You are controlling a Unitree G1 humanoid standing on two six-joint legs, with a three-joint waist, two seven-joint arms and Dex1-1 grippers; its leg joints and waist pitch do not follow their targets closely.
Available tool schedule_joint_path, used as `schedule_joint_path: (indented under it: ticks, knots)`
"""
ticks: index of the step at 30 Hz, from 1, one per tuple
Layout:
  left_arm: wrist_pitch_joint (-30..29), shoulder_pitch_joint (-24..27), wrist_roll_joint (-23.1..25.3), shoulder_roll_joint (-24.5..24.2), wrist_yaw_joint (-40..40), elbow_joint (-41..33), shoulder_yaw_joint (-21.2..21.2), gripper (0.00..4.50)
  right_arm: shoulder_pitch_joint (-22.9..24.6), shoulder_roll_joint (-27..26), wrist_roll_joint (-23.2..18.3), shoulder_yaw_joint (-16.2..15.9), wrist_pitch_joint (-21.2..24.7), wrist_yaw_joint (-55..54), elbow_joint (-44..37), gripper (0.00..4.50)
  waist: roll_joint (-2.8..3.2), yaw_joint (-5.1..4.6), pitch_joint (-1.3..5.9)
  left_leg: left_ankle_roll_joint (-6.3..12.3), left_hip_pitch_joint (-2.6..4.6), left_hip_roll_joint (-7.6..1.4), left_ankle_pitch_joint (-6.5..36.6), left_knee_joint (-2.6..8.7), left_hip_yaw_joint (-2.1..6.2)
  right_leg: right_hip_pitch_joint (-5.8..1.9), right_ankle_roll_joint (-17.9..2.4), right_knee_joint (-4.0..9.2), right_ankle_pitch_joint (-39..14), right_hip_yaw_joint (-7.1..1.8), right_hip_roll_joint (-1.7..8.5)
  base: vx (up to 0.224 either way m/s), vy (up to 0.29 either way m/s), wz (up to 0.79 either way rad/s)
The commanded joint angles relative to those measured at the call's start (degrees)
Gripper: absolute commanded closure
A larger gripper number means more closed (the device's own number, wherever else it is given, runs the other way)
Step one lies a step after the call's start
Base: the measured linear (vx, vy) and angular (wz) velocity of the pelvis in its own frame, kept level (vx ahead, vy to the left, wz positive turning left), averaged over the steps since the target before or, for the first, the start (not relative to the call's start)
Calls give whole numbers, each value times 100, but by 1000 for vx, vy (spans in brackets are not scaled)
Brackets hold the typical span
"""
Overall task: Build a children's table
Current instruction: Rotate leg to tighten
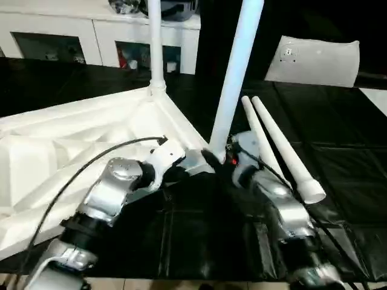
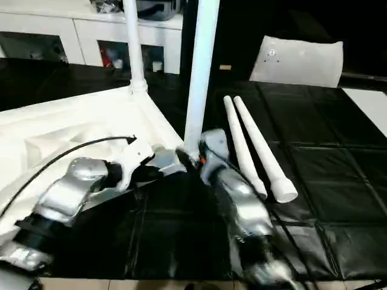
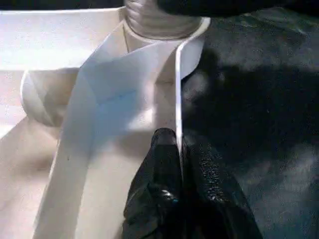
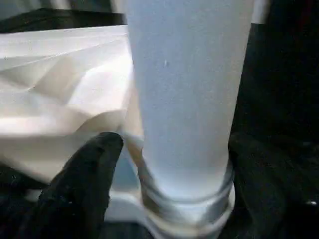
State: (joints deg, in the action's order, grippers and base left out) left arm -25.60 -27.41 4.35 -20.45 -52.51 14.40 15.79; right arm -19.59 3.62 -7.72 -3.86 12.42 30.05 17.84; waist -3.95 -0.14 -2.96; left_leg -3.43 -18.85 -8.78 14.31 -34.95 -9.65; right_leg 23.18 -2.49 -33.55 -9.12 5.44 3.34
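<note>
Second leg (image 1: 233, 84) being seated at the tabletop's (image 1: 72, 145) 5 o'clock corner — right gripper (image 4: 169, 164) jaws spread around it, left gripper (image 3: 179, 164) pinching the rim; next, twist home.

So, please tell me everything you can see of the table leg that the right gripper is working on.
The leg is a long, round, tapered white piece, plastic by its look, with a ribbed, thread-like collar at its lower end. It stands almost upright, leaning slightly, its lower end at the near corner socket of the upturned table top. The right gripper has one black finger on each side of it near the base, not clamped. The left gripper pinches the table top's thin edge beside that corner.
</note>
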Motion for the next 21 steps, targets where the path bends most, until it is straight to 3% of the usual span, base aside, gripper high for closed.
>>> schedule_joint_path:
  ticks: [1,4,8,11,21]
  knots:
    - [479,61,-221,-59,-374,64,49,450,96,200,-209,-178,-37,601,-249,45,24,35,298,570,-78,-455,398,448,153,-331,-964,407,-1805,-439,635,0,0,0]
    - [892,85,-284,-302,-819,232,99,450,195,686,-312,-155,-111,1179,-472,11,31,68,283,626,-72,-453,357,457,144,-313,-948,418,-1864,-423,615,0,0,0]
    - [1665,46,-379,-670,-1682,472,277,450,196,1441,-339,-296,-221,2210,-562,3,32,90,275,641,-70,-455,409,463,150,-321,-889,430,-2011,-413,613,0,0,0]
    - [1805,-10,-525,-829,-2199,580,321,450,127,1828,-332,-458,-286,2838,-545,3,44,130,270,666,-59,-461,396,459,139,-316,-940,427,-1981,-411,616,0,0,0]
    - [2441,-291,-519,-1137,-3169,978,576,450,-247,2184,-217,-929,-588,3800,-102,3,36,250,270,532,-35,-498,345,470,135,-321,-1067,389,-1842,-410,639,0,0,0]
